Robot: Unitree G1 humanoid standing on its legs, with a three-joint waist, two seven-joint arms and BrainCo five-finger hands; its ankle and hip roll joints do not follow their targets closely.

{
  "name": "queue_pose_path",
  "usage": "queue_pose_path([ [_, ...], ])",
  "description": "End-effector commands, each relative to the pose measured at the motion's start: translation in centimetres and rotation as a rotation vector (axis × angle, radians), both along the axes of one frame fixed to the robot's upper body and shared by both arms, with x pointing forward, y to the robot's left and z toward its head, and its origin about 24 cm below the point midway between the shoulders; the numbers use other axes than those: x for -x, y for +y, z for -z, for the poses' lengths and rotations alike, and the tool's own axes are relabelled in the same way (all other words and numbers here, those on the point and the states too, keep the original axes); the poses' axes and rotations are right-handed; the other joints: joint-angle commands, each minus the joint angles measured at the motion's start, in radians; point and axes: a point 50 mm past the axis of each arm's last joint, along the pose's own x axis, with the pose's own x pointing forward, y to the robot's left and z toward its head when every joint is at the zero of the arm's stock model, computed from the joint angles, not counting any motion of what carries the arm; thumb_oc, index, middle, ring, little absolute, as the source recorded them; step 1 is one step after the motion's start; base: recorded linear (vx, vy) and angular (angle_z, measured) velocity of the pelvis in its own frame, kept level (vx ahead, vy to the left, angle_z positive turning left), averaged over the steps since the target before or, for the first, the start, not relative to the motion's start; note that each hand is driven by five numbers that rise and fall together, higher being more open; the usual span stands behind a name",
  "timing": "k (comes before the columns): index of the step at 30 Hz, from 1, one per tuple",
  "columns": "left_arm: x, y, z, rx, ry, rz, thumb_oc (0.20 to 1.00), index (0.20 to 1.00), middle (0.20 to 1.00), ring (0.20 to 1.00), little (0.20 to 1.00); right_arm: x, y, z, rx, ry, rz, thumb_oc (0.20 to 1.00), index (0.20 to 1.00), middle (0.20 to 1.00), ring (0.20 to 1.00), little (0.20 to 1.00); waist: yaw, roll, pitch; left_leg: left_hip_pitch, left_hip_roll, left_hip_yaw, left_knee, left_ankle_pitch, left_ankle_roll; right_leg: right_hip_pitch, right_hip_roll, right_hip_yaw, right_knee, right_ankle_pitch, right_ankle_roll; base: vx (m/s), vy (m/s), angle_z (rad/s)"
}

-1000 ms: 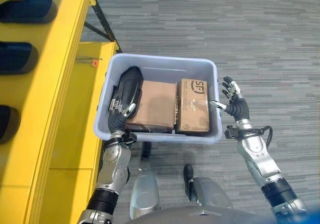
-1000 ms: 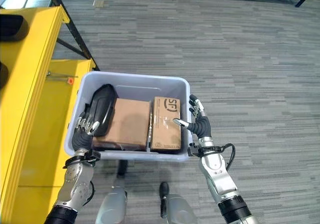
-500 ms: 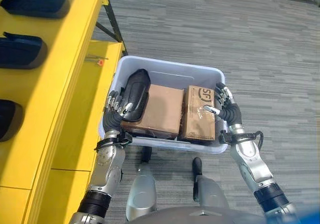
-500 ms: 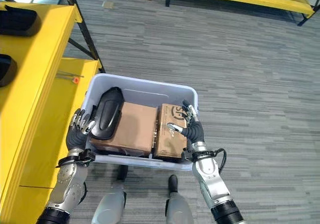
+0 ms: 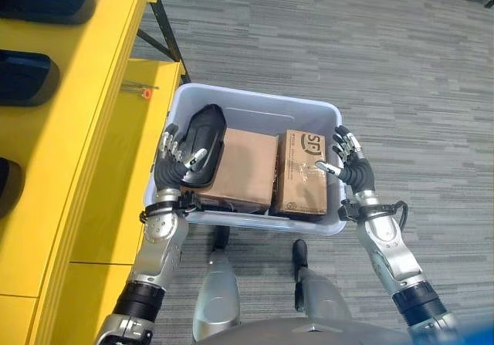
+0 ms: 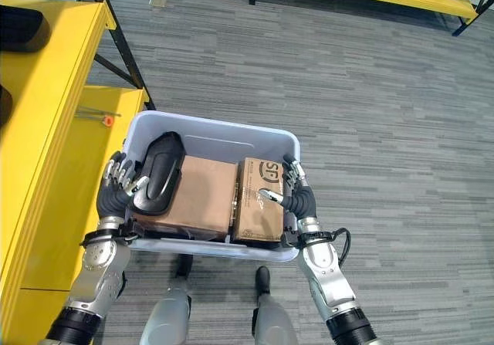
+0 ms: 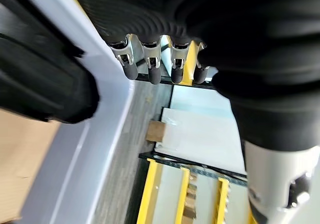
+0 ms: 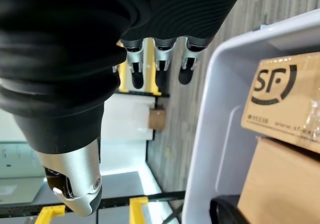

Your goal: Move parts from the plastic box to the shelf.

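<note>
- A pale grey-blue rectangular plastic box (image 5: 255, 109) with rounded corners is seen at the centre of the left eye view, above grey striped carpet (image 5: 401, 59).
- Three things lie in the box: a black, glossy, elongated moulded part (image 5: 202, 144) at its left end, a plain brown cardboard carton (image 5: 245, 167) in the middle, and a narrower brown printed cardboard carton (image 5: 301, 174) under clear tape on the right.
- The black part rests with one edge on the plain carton — tilted, its upper end near the box's far wall.
- The left hand (image 5: 171, 167) hovers above the box's left side, fingers straight and spread, its thumb reaching over the rim just beside the black part; nothing is gripped.
- The right hand (image 5: 353, 169) hovers above the box's right rim in the same manner, fingers extended and apart, thumb pointed inward over the rim toward the printed carton.
- A yellow metal shelf (image 5: 73, 129) fills the left side of the frame — more black moulded parts (image 5: 27, 76) are laid on its top level at the upper left.
- Compared with half a second ago, the box's contents are arranged as before; the left hand is seen slightly higher above the left side, and the right hand remains above the right rim, where a full second ago it stood clear of the box.
</note>
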Motion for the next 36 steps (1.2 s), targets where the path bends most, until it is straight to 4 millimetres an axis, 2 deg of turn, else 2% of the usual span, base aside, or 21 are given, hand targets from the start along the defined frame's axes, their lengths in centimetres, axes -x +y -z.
queue_pose_path([
  [1,-0.6,0.3,-2.7,-0.08,-0.136,-0.028,1.0,1.0,1.0,1.0,1.0,-0.2,-0.4,-3.7,-0.031,-0.185,0.0,1.0,1.0,1.0,1.0,1.0,0.002,-0.009,0.019,-0.005,0.026,0.016,0.06,-0.102,0.042,0.015,-0.051,-0.057,0.08,-0.05,0.024,-0.01,0.004,-0.04],
  [3,-1.0,0.3,-2.9,-0.096,-0.14,-0.032,1.0,1.0,1.0,1.0,1.0,-0.2,-0.3,-3.9,-0.032,-0.189,-0.007,1.0,1.0,1.0,1.0,1.0,0.0,-0.01,0.024,-0.011,0.027,0.018,0.06,-0.101,0.041,0.009,-0.05,-0.059,0.079,-0.047,0.025,0.0,0.0,0.0],
  [5,-2.4,0.5,-3.6,-0.15,-0.139,-0.063,1.0,1.0,1.0,1.0,1.0,-0.6,0.2,-4.4,-0.034,-0.21,-0.035,1.0,1.0,1.0,1.0,1.0,-0.009,-0.02,0.045,-0.037,0.032,0.024,0.066,-0.099,0.04,-0.016,-0.051,-0.058,0.077,-0.038,0.027,-0.04,0.013,-0.02],
  [7,-3.0,0.7,-3.5,-0.157,-0.123,-0.074,1.0,1.0,1.0,1.0,1.0,-0.7,0.3,-4.7,-0.029,-0.218,-0.039,1.0,1.0,1.0,1.0,1.0,-0.013,-0.024,0.054,-0.047,0.033,0.026,0.07,-0.098,0.04,-0.024,-0.051,-0.056,0.076,-0.032,0.028,-0.03,0.018,-0.07],
  [8,-4.0,0.9,-4.4,-0.193,-0.134,-0.099,1.0,1.0,1.0,1.0,1.0,-0.8,0.6,-5.0,-0.028,-0.231,-0.056,1.0,1.0,1.0,1.0,1.0,-0.018,-0.031,0.07,-0.064,0.032,0.028,0.08,-0.099,0.039,-0.038,-0.05,-0.056,0.077,-0.025,0.031,-0.02,0.028,-0.09],
  [11,-4.9,1.3,-5.1,-0.217,-0.138,-0.133,1.0,1.0,1.0,1.0,1.0,-0.9,0.9,-5.3,-0.042,-0.241,-0.072,1.0,1.0,1.0,1.0,1.0,-0.024,-0.042,0.093,-0.092,0.031,0.031,0.109,-0.106,0.038,-0.057,-0.049,-0.054,0.085,-0.023,0.032,-0.03,0.024,-0.1],
  [14,-5.6,1.6,-5.4,-0.233,-0.129,-0.153,1.0,1.0,1.0,1.0,1.0,-1.0,1.2,-5.5,-0.046,-0.25,-0.085,1.0,1.0,1.0,1.0,1.0,-0.028,-0.048,0.109,-0.114,0.029,0.028,0.127,-0.11,0.038,-0.07,-0.051,-0.056,0.09,-0.021,0.034,-0.01,0.011,0.0],
  [16,-6.7,2.7,-4.9,-0.238,-0.073,-0.194,1.0,1.0,1.0,1.0,1.0,-1.1,1.5,-6.1,-0.045,-0.276,-0.109,1.0,1.0,1.0,1.0,1.0,-0.037,-0.068,0.135,-0.15,0.024,0.024,0.154,-0.114,0.036,-0.087,-0.051,-0.062,0.093,-0.01,0.037,-0.05,0.033,-0.01],
  [18,-7.3,3.1,-5.4,-0.26,-0.062,-0.216,1.0,1.0,1.0,1.0,1.0,-1.0,1.5,-6.4,-0.042,-0.293,-0.108,1.0,1.0,1.0,1.0,1.0,-0.039,-0.075,0.157,-0.184,0.015,0.015,0.178,-0.121,0.037,-0.1,-0.055,-0.071,0.099,-0.01,0.038,-0.04,0.048,0.08],
  [22,-7.8,4.2,-5.8,-0.261,-0.045,-0.277,1.0,1.0,1.0,1.0,1.0,-0.9,1.5,-6.4,-0.061,-0.299,-0.101,1.0,1.0,1.0,1.0,1.0,-0.045,-0.091,0.18,-0.225,0.006,0.002,0.198,-0.124,0.038,-0.115,-0.059,-0.078,0.099,0.0,0.041,-0.03,0.033,0.14],
  [23,-8.0,4.9,-6.3,-0.252,-0.047,-0.313,1.0,1.0,1.0,1.0,1.0,-0.7,1.3,-6.3,-0.069,-0.298,-0.096,1.0,1.0,1.0,1.0,1.0,-0.049,-0.104,0.188,-0.243,0.004,-0.005,0.204,-0.125,0.038,-0.122,-0.06,-0.082,0.093,0.012,0.044,-0.01,0.019,0.14],
  [27,-8.0,5.1,-6.5,-0.257,-0.052,-0.321,1.0,1.0,1.0,1.0,1.0,-0.7,1.2,-6.2,-0.07,-0.295,-0.094,1.0,1.0,1.0,1.0,1.0,-0.05,-0.108,0.188,-0.251,0.002,-0.007,0.206,-0.125,0.039,-0.125,-0.06,-0.085,0.091,0.014,0.044,0.0,0.003,0.09],
  [28,-8.3,6.3,-7.5,-0.189,-0.073,-0.383,1.0,1.0,1.0,1.0,1.0,-0.4,1.0,-5.6,-0.083,-0.273,-0.081,1.0,1.0,1.0,1.0,1.0,-0.047,-0.129,0.201,-0.273,-0.004,-0.02,0.213,-0.131,0.038,-0.127,-0.059,-0.094,0.083,0.018,0.044,0.0,0.0,0.0],
  [36,-8.6,7.8,-9.1,-0.215,-0.077,-0.448,1.0,1.0,1.0,1.0,1.0,0.0,0.9,-5.8,-0.093,-0.284,-0.088,1.0,1.0,1.0,1.0,1.0,-0.062,-0.153,0.205,-0.323,-0.011,-0.04,0.226,-0.125,0.036,-0.149,-0.056,-0.109,0.072,0.023,0.045,0.01,0.007,0.12],
])
